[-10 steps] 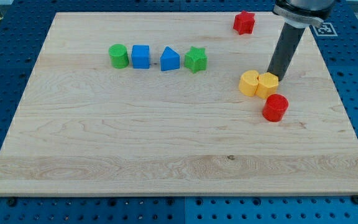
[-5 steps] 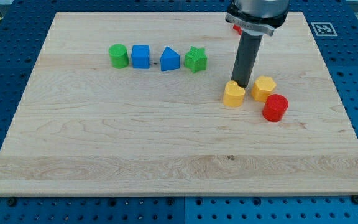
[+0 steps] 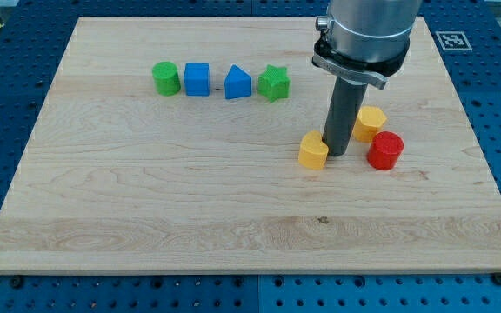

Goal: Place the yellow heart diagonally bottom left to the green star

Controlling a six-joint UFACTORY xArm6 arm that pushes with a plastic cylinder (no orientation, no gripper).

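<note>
Moved since the earlier frames: the yellow heart (image 3: pixel 314 150), carried toward the view's left and bottom, away from the yellow hexagon-like block (image 3: pixel 370 123) it once touched; my tip (image 3: pixel 337 154), which has come round from the view's right and now stands against the heart's right side.

Item: yellow heart. Location: counter (image 3: pixel 146 226), right of centre, well below and somewhat right of the green star (image 3: pixel 274 83). Status: separated from its neighbours, touching or just beside my tip.

Item: end effector. A plain rod; no jaws to spread or press together, holding nothing; contact by its side only.

Item: green star. Location: right end of a row near the view's top. Row, left to right: green cylinder (image 3: pixel 165 77), blue cube (image 3: pixel 197 78), blue pointed block (image 3: pixel 238 83), green star. None disturbed.

Item: red cylinder (image 3: pixel 384 149). Just right of the rod, apart from the heart. Unmoved.

Item: red star. Hidden behind the arm; not visible now.

Assessment: the heart is freed and travelling the correct way, but remains on the wrong side of the star. Judged remaining: further push leftward, past the star's column, then slightly upward, stopping below and left of the star without nudging the blue pointed block.
</note>
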